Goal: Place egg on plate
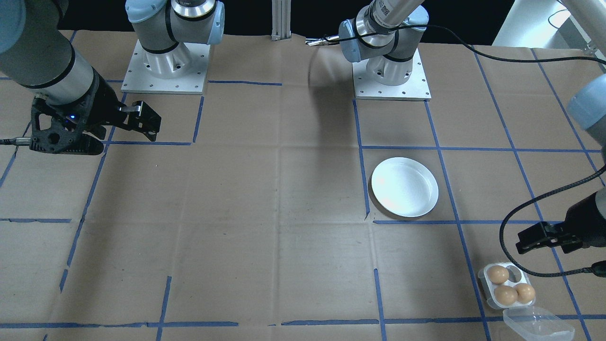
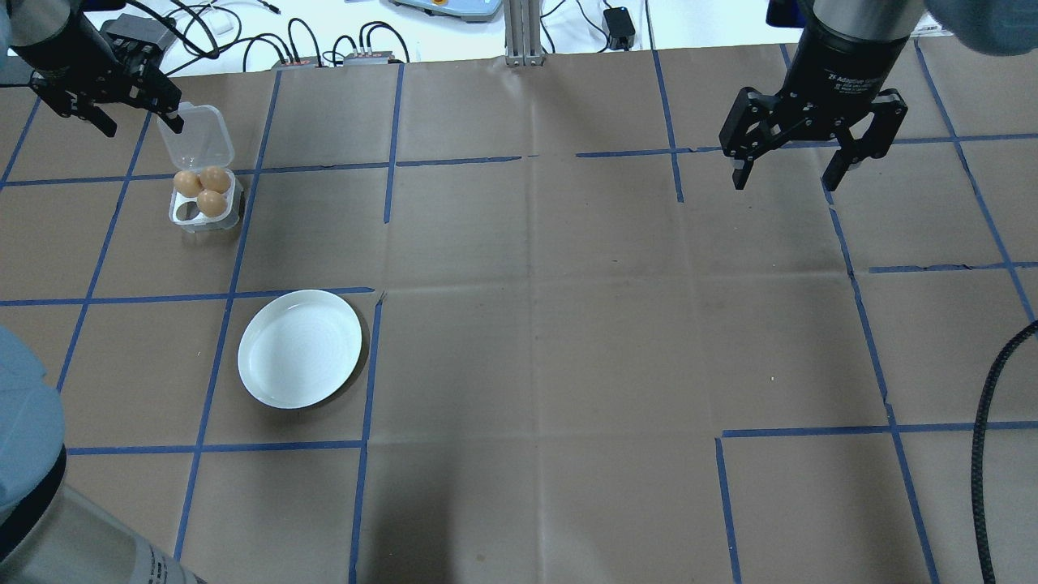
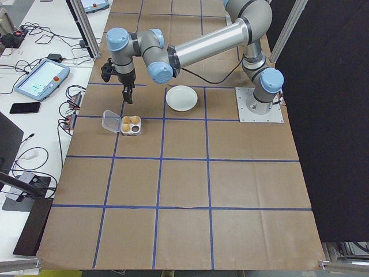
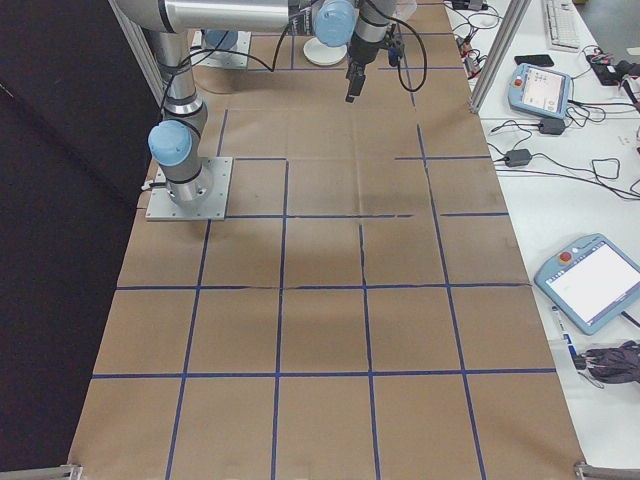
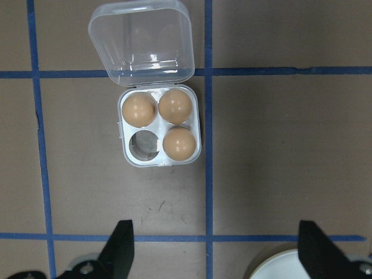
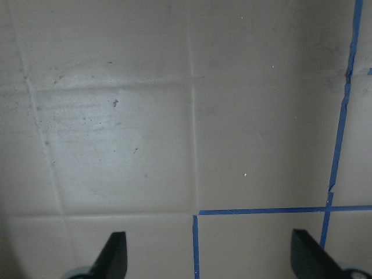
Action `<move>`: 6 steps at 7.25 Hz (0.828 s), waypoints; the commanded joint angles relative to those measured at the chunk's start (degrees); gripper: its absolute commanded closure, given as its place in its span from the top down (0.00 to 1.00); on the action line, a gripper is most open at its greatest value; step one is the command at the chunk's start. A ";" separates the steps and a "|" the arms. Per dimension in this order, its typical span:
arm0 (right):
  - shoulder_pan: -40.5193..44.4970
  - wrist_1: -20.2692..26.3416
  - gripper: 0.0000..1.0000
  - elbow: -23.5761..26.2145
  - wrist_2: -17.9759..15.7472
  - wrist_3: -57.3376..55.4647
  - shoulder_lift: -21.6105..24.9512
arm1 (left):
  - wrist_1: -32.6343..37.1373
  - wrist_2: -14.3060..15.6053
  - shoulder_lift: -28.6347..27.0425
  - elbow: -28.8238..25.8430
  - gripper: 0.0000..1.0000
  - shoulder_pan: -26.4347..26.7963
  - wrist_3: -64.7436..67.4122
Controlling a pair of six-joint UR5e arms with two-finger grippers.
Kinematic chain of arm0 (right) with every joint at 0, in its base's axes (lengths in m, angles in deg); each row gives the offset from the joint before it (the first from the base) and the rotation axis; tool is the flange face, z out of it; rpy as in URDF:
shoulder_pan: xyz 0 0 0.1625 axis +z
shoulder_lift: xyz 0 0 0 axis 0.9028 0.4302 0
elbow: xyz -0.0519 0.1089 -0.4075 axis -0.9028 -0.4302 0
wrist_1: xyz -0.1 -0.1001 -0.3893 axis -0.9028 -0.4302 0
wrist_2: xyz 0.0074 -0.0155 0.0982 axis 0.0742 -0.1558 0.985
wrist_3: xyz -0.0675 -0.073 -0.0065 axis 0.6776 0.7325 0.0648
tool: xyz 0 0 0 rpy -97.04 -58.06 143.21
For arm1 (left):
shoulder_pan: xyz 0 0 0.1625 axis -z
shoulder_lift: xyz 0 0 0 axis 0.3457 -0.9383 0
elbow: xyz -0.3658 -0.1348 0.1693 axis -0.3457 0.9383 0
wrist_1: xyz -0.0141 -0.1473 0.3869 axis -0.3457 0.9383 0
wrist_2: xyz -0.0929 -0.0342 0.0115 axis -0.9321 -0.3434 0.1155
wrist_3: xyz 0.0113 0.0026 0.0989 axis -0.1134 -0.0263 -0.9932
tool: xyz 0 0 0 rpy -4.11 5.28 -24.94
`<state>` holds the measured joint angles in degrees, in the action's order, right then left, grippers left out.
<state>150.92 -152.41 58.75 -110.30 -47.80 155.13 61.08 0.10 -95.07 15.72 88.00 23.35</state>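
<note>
Currently, three eggs [image 5: 176,124] sat in the open tray [image 5: 131,160], near the bare plate [image 2: 300,349]. Left gripper [image 2: 104,101] hovered above the tray, fingers spread, pointing down. Right gripper [image 2: 814,154] hung well apart, jaws wide.

Even, bright overhead light; soft shadows pool on the bench [image 2: 535,341]. Glare whitens the plate [image 1: 405,187]. The right wrist view looks washed out, perhaps slightly soft; elsewhere focus is sharp.
</note>
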 commanded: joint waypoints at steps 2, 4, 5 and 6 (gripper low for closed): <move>0.00 0.00 1.00 0.00 0.00 0.00 0.02 | -4.94 -0.06 -5.80 2.05 0.99 -0.45 0.19; 0.00 0.00 1.00 0.00 0.00 0.00 0.02 | -11.90 0.03 -8.79 4.16 0.99 -0.45 0.01; 0.00 0.00 1.00 0.00 0.00 0.00 0.02 | -12.09 0.03 -9.41 4.43 0.98 -0.37 0.01; 0.00 0.00 1.00 0.00 0.00 0.00 0.02 | -12.18 0.03 -9.77 4.78 0.97 -0.36 0.19</move>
<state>150.92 -152.41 58.75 -110.30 -47.80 155.14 49.47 0.13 -104.12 19.99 87.60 23.41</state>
